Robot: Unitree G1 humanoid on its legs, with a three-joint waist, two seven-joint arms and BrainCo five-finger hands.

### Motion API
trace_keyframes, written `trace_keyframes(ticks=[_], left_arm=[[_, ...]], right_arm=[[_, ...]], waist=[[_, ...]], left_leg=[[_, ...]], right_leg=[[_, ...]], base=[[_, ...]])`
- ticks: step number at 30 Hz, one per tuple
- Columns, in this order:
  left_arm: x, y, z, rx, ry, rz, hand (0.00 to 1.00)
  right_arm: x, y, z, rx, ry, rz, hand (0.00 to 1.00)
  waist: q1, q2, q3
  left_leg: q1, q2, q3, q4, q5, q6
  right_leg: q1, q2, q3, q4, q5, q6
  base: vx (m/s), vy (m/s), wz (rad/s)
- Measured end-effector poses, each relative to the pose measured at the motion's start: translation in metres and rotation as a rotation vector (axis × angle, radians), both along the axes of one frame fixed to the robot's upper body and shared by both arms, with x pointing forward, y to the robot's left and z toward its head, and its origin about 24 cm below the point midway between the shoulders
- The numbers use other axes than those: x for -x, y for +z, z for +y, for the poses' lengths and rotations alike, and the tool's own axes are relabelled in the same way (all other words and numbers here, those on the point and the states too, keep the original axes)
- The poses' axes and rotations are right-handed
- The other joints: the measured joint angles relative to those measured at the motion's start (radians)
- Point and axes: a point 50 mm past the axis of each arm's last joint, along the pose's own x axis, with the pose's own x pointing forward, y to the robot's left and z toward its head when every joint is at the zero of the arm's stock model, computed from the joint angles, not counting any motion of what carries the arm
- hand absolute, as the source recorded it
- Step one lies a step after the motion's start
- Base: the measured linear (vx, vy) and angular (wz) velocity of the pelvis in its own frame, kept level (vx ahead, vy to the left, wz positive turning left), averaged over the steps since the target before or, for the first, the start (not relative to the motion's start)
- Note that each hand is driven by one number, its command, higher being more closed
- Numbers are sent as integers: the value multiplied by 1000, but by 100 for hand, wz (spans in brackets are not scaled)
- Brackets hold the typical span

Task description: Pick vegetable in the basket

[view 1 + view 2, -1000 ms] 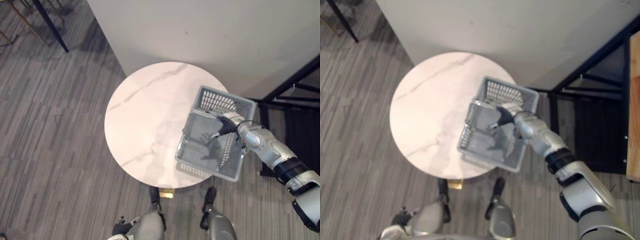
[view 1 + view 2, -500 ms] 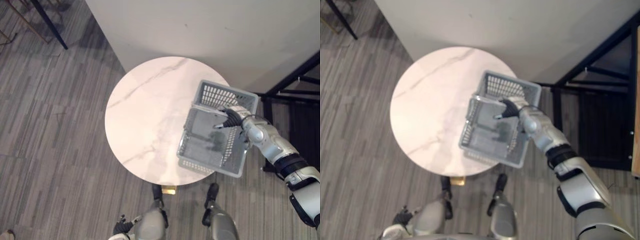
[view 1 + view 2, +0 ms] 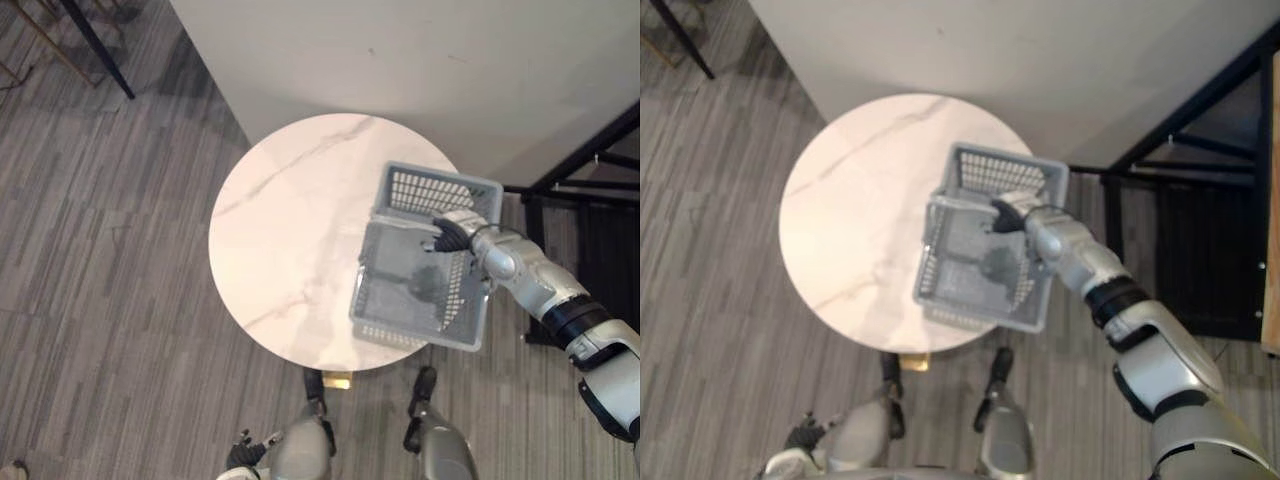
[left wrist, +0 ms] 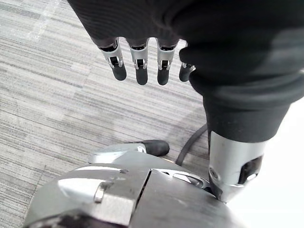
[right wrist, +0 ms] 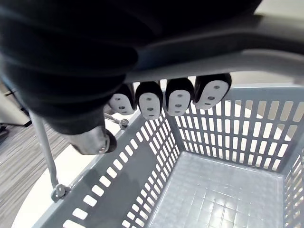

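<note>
A grey slotted plastic basket (image 3: 441, 184) stands on the right part of the round marble table (image 3: 285, 230), hanging a little over its edge. Its inside (image 5: 223, 190) is bare, with no vegetable among the things on view. My right hand (image 3: 450, 235) is above the basket, its fingers (image 5: 178, 97) curled round the basket's grey handle (image 5: 247, 59). My left hand (image 4: 142, 28) hangs low beside my body over the carpet, with its fingers (image 4: 138, 64) straight and nothing in them.
A white wall (image 3: 400, 60) rises just behind the table. A black metal frame (image 3: 590, 165) stands close to the right of the basket. Dark furniture legs (image 3: 95, 45) stand at the far left on the striped grey carpet (image 3: 100, 250).
My right hand's fingers have curled round the basket's handle. The basket has shifted and turned slightly to the left. The left hand has stayed still.
</note>
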Motion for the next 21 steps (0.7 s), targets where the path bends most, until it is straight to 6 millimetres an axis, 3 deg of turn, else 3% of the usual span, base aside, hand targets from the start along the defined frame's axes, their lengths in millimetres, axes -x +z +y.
trace_keyframes(ticks=[5,10,15,21], left_arm=[[-2,1,5,-26,-30,4,0],[1,2,14,-51,-28,24,0],[6,2,20,-78,-55,56,0],[16,-1,20,-87,-78,95,0]], right_arm=[[25,-2,32,112,240,21,100],[45,-1,50,147,404,34,100],[63,-2,47,145,473,53,100],[75,-19,28,150,440,113,100]], waist=[[2,-12,-5],[0,-56,-31],[-4,-86,-84],[-8,-87,-135]], left_leg=[[19,1,-3,0,0,0],[36,4,10,0,0,0],[45,4,12,0,-1,-1],[61,7,18,-1,-2,-2]], right_leg=[[21,1,5,-3,0,0],[26,5,24,-5,1,2],[36,6,28,-9,2,4],[47,10,38,-13,8,4]], base=[[0,0,0],[-5,-4,-8],[-2,-1,-1],[-15,-1,-4]])
